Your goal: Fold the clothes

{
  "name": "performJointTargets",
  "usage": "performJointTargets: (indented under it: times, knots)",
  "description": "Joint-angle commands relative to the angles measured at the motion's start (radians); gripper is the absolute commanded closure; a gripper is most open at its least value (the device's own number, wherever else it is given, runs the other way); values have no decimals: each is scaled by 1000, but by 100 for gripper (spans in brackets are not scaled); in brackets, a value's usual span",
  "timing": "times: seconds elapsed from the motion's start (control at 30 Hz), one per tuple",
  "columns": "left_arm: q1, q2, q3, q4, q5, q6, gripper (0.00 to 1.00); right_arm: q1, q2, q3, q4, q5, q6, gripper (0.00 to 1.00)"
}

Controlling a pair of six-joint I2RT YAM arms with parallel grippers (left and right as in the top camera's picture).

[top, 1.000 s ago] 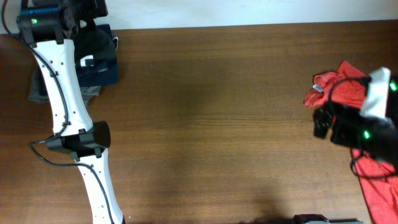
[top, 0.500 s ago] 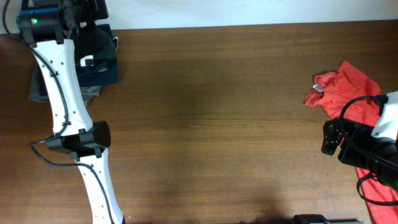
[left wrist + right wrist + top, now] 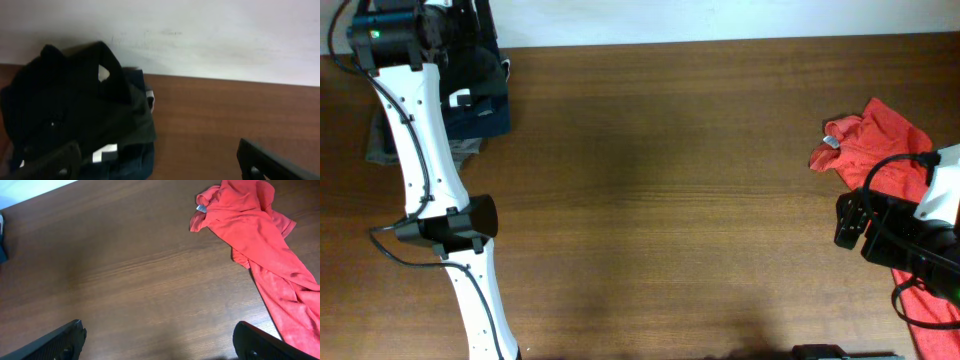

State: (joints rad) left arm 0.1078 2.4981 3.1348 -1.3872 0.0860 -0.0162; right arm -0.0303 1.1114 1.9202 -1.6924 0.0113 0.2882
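Note:
An orange-red shirt [image 3: 880,140] lies crumpled at the table's right edge, and its body trails toward the front right corner [image 3: 250,227]. My right gripper [image 3: 160,347] hovers open over bare wood just left of the shirt, with nothing between its fingers. A black garment [image 3: 65,110] with small white patches sits heaped at the back left corner, on top of a dark blue one [image 3: 135,162]. Over the near edge of this pile my left gripper [image 3: 157,170] hangs open, its left finger [image 3: 50,162] above the black cloth. It holds nothing.
The pile of dark clothes [image 3: 475,100] rests against the white back wall [image 3: 200,35], with grey cloth [image 3: 380,145] beneath it. My left arm [image 3: 425,170] stretches along the table's left side. The brown wooden table [image 3: 670,190] spans the middle.
My right arm has drawn back toward the front edge a little, still partly hiding the orange-red shirt. The left arm has barely moved.

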Motion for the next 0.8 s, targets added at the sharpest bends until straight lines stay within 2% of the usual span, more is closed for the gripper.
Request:
performJointTargets:
  times: [0.0, 0.2, 0.3, 0.5, 0.7, 0.77]
  knots:
    - [2, 3, -2, -14, 3, 1, 1, -3, -35, -6, -6, 27, 5, 1]
    - [2, 3, -2, -25, 3, 1, 1, -21, -130, -20, 12, 74, 6, 1]
    - [2, 3, -2, -25, 3, 1, 1, -77, -221, -107, 94, 93, 5, 1]
    - [2, 3, -2, -25, 4, 1, 1, -114, -505, -517, 432, 103, -97, 1]
    - [2, 3, -2, -25, 3, 1, 1, -113, -818, -982, 824, 75, -100, 1]
    - [2, 3, -2, -25, 4, 1, 1, -113, -888, -1088, 912, 76, -100, 1]
